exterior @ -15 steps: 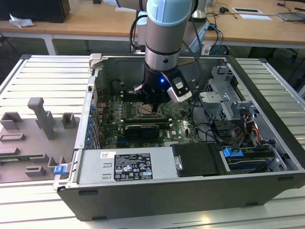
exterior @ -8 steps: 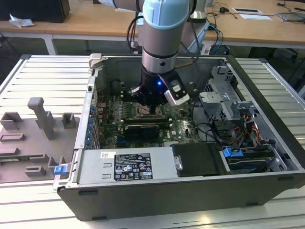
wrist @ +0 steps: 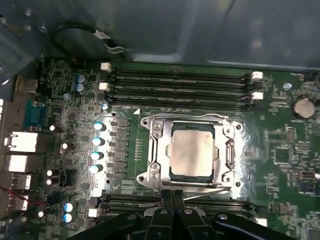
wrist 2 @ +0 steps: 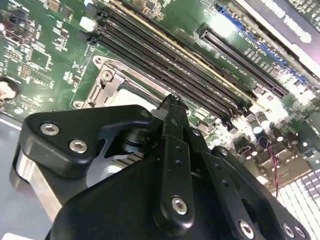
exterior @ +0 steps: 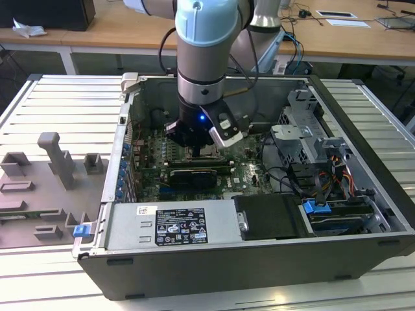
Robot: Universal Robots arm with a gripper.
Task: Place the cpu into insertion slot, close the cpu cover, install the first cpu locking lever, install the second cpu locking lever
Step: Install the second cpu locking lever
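The cpu [wrist: 192,150], a pale silvery square, lies flat in the insertion slot [wrist: 148,176] on the green board. Around it the cpu cover [wrist: 156,145] lies flat, a silvery frame edging the chip. A thin metal locking lever [wrist: 207,192] runs along the socket's edge nearest the fingers. My gripper [wrist: 173,196] is shut, its black fingertips pressed together right at that lever's end; I cannot tell whether they touch it. In the second wrist view the gripper [wrist 2: 170,102] hangs just over the cover [wrist 2: 106,82]. In the exterior view the gripper [exterior: 200,148] is low inside the computer case.
Long black memory slots [wrist: 180,85] run on both sides of the socket. A black graphics card [exterior: 191,176] lies just in front of it, then the power supply [exterior: 172,227]. A drive cage [exterior: 305,136] and cables [exterior: 324,175] crowd the exterior view's right. Grey fixtures [exterior: 55,162] stand outside the case.
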